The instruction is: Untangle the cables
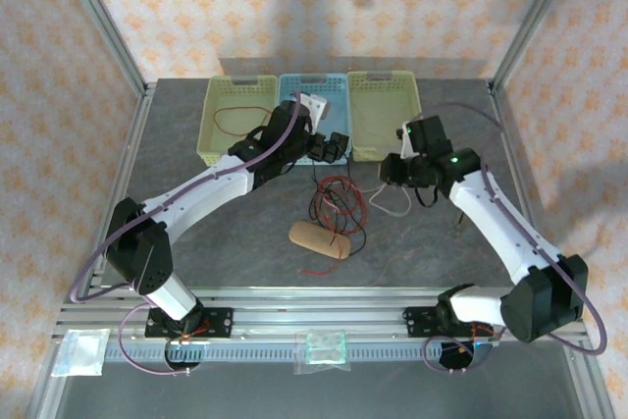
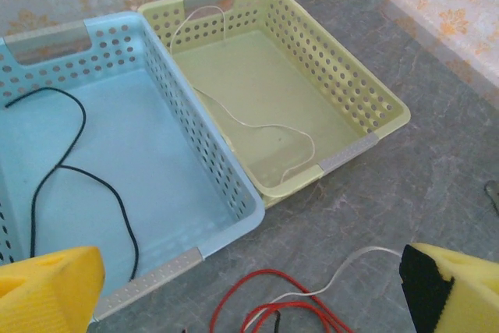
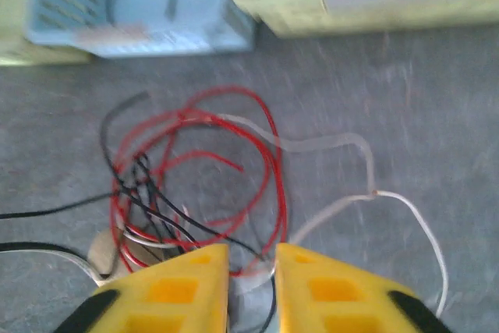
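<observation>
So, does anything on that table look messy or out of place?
Yes: a knot of red, black and white thin wires lies loose on the grey table, in front of the row of plastic baskets and next to a tan oval pad. The strands cross and loop through each other instead of lying apart.

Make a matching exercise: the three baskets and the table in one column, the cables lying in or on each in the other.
1. left yellow basket
2. blue basket
3. right yellow basket
4. table

A. white cable
B. mixed-colour tangle
C. red cable
D. black cable

Pairs: 1-C, 2-D, 3-A, 4-B.
</observation>
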Motion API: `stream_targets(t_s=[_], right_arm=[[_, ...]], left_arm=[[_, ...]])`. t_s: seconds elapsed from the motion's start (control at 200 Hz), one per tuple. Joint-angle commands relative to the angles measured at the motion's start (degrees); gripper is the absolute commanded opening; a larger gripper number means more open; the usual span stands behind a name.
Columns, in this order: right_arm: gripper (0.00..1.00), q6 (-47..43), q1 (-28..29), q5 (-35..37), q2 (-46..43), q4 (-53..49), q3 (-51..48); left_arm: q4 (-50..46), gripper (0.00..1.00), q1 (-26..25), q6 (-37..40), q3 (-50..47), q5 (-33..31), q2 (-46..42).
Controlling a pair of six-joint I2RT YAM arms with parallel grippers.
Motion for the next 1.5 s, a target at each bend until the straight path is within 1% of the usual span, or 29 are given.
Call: stream_targets(t_s=[0.0, 0.065, 0.125, 0.165, 0.235, 0.29, 0.37, 0.466, 0.561, 0.656, 0.781, 0.976, 1.071, 1.222, 1.287, 1.492], right_arm=[[0.46, 0.68, 0.21, 3.21, -3.44, 2.81, -1.53], [0.65, 0.31, 0.23, 2.88, -4.6, 6.67, -2.51], [0.78, -0.71, 0.2, 1.2, -8.76, 12.32, -4.91], [0.81, -2.01, 0.22, -1.06, -11.48, 17.78, -7.91], [0.81, -4.91, 0.19, -8.07, -16.01, 27.77, -14.14], [0.81, -6.06, 0.18, -14.15, -17.86, 32.44, -17.15], [0.79, -7.12, 0.2, -23.34, -18.89, 35.56, -19.23], [0.74, -6.54, 0.4, -29.13, -19.75, 38.49, -21.09], [0.7, -7.48, 0.65, -29.39, -19.14, 38.49, -21.3], [0.65, -8.23, 0.7, -27.86, -17.19, 39.83, -21.0], [0.64, -8.81, 0.95, -28.08, -13.51, 42.81, -19.67], [0.62, -11.82, 3.24, -26.97, -8.43, 42.17, -16.48], [0.59, -11.41, 3.49, -26.95, -7.08, 43.51, -16.18], [0.47, -10.68, 3.68, -26.65, -6.11, 44.89, -15.7], [0.4, -10.75, 3.7, -26.15, -6.17, 44.93, -15.72], [0.1, -9.69, 3.7, -27.48, -7.26, 45.08, -15.38]], left_arm=[[-2.95, 0.98, 0.04, -4.13, 0.88, 1.97, -0.16], [-2.55, 0.98, 0.09, -5.07, -0.22, 2.75, -0.81], [-2.35, 0.98, 0.08, -5.61, -0.89, 3.27, -1.23], [-2.53, 0.98, 0.08, -5.78, -0.93, 3.55, -1.17], [-3.21, 0.98, 0.08, -5.97, -0.54, 3.89, -0.68], [-3.93, 0.98, 0.08, -5.97, 0.14, 4.0, -0.19], [-4.6, 0.98, 0.08, -5.97, 0.78, 4.07, 0.37], [-4.87, 0.98, 0.06, -5.93, 1.08, 3.83, 0.61], [-4.96, 0.98, 0.09, -5.66, 1.14, 3.96, 0.61], [-4.96, 0.98, 0.17, -5.14, 0.92, 4.48, 0.44], [-5.92, 0.98, 0.17, -4.65, 1.36, 5.76, 0.6], [-5.49, 0.98, 0.17, -5.09, 1.44, 6.33, 0.95], [-5.49, 0.98, 0.17, -5.11, 1.89, 6.81, 1.22], [-5.58, 0.98, 0.18, -5.16, 1.98, 7.14, 1.42], [-5.43, 0.98, 0.19, -5.41, 1.89, 7.59, 1.53], [-5.57, 0.98, 0.26, -5.57, 1.45, 7.37, 1.78]])
